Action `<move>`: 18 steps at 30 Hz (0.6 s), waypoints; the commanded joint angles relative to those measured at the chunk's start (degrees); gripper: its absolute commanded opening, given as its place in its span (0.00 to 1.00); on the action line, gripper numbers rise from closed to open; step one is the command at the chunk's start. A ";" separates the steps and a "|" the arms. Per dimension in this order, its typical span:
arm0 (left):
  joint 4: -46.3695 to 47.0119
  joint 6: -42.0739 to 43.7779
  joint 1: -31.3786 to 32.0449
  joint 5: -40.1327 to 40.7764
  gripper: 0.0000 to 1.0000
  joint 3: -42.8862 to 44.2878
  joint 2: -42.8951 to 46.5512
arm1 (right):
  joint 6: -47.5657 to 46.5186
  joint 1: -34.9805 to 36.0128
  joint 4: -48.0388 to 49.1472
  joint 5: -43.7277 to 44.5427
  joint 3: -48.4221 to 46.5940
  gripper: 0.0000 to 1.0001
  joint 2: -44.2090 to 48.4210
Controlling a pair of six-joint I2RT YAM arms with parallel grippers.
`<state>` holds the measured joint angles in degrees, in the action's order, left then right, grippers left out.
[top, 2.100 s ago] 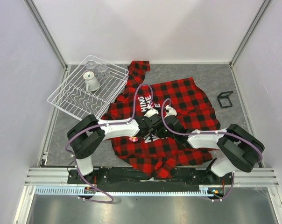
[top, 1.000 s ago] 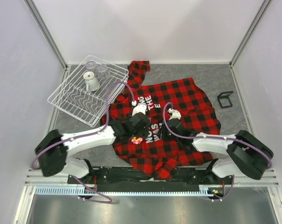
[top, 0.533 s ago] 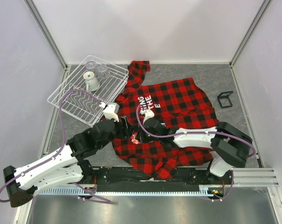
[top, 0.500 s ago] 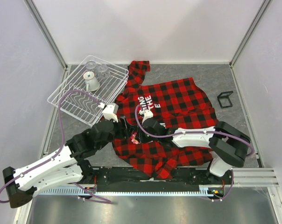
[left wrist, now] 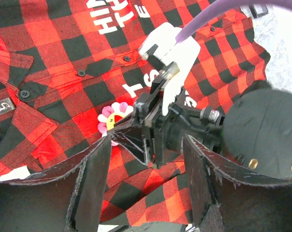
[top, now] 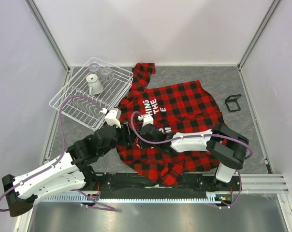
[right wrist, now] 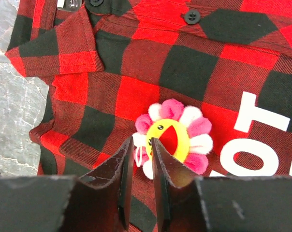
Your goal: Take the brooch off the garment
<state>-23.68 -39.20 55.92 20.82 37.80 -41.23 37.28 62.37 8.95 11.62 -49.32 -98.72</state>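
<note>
— Pink brooch (right wrist: 174,137)?
— Pinned on the plaid shirt (right wrist: 194,72), just beside its white lettering (right wrist: 259,121); right gripper (right wrist: 142,147) pinched nearly together on the petals.
— Left gripper (left wrist: 147,145)?
— Fingers wide apart, hovering near that lettering.

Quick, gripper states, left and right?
Left gripper: open, holding nothing.
Right gripper: nearly shut, pinching the brooch at its edge.

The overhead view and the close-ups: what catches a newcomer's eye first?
The big red-and-black plaid garment spread across the grey table. Then, in the right wrist view, the little pink-and-yellow flower brooch pinned to it, where the right pincer seems to pinch a petal. A white wire rack sits far left.
</note>
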 commanded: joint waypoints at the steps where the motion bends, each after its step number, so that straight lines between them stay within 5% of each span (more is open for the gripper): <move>1: 1.53 -0.88 -0.29 0.71 0.67 -0.10 0.71 | -5.19 3.98 -12.19 13.13 -6.47 0.30 -4.02; 8: 1.45 -1.05 -0.29 1.33 0.67 -0.62 2.38 | -6.95 9.26 -19.84 25.72 -10.88 0.43 -7.53; 18: 0.65 -2.37 -0.37 4.14 0.65 -2.29 7.74 | -9.07 11.37 -21.44 30.13 -13.26 0.56 -9.13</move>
<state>-31.64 -38.98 55.35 23.42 35.05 -35.29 29.69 71.44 -8.69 37.45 -61.95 -106.69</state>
